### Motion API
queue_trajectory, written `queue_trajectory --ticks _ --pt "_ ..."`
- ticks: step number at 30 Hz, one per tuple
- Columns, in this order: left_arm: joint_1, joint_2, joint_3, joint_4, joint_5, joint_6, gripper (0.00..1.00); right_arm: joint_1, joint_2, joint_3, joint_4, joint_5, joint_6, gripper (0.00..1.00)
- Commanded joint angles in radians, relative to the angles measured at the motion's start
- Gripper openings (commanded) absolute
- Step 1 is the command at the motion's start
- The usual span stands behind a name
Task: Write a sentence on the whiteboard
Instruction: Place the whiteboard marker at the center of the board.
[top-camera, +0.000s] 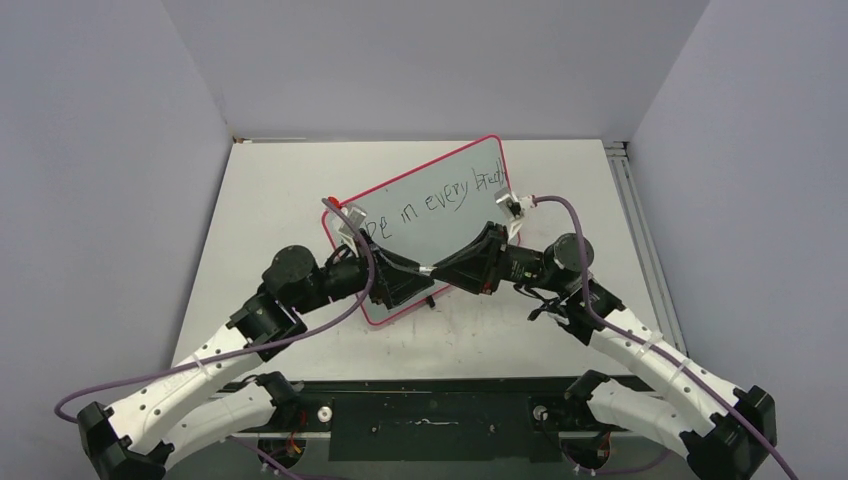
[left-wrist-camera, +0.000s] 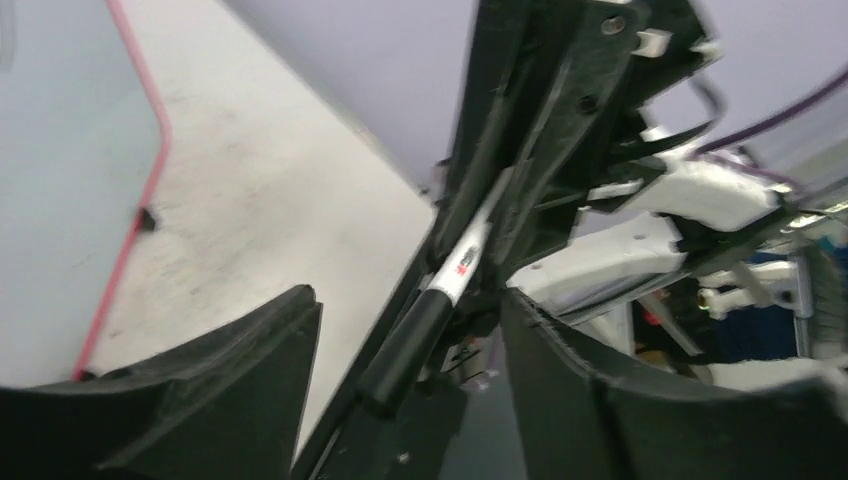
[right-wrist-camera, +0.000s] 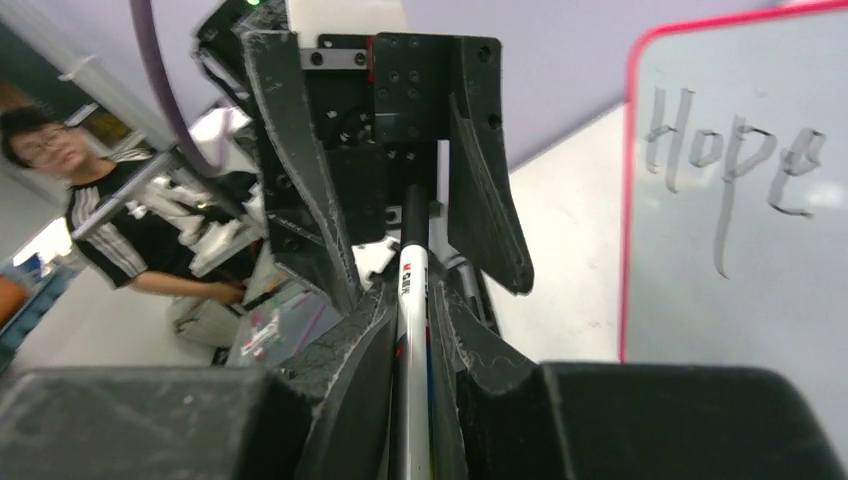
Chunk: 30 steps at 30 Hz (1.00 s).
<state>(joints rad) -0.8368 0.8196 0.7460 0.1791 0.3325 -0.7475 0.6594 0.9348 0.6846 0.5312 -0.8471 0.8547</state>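
I see left hand (left-wrist-camera: 410, 300) and right hand (right-wrist-camera: 410, 305) nose to nose over near edge of the red-rimmed grey-white whiteboard (top-camera: 425, 240) | right hand pinching white-and-black marker pen (right-wrist-camera: 412, 265) | left hand spread around it | black handwritten sentence (top-camera: 445, 200) across whiteboard

Gleamed glossy and smooth across the pale whiteboard (top-camera: 425, 245), rimmed in red plastic. Looked matt and scuffed on the white tabletop (top-camera: 280, 200). Showed matt black plastic, rough-edged, on the right gripper (right-wrist-camera: 412, 335); glossy white plastic on the pen (left-wrist-camera: 455, 270).

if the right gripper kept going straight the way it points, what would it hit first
Likely the left gripper, open and facing the right gripper head-on; the pen it grips reaches into that opening.
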Motion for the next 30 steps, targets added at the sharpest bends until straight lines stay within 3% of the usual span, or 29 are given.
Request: queue_trajectory --ticks 1,3,5,14,19,26,30 --pt "0.115 -0.026 0.123 -0.353 -0.027 0.179 0.74 0.003 -0.027 0.102 -0.537 0.216 -0.273 0.05" --pt "0.193 -0.045 0.175 -0.454 -0.037 0.251 0.84 -0.003 -0.038 0.09 -0.623 0.255 -0.289 0.05" --pt "0.281 -0.037 0.243 -0.543 -0.016 0.313 0.89 -0.008 -0.045 0.07 -0.688 0.285 -0.292 0.05" --pt "0.536 -0.019 0.362 -0.645 -0.012 0.447 0.94 -0.026 0.027 -0.016 -0.918 0.446 -0.296 0.06" --pt "0.678 -0.046 0.254 -0.524 -0.249 0.445 0.97 -0.058 0.093 -0.083 -0.873 0.443 -0.291 0.07" --pt "0.829 -0.047 0.098 -0.401 -0.282 0.412 0.97 -0.11 0.178 -0.127 -0.856 0.478 -0.299 0.16" --pt "0.832 -0.051 0.087 -0.42 -0.324 0.445 0.97 -0.124 0.207 -0.152 -0.827 0.504 -0.294 0.21"
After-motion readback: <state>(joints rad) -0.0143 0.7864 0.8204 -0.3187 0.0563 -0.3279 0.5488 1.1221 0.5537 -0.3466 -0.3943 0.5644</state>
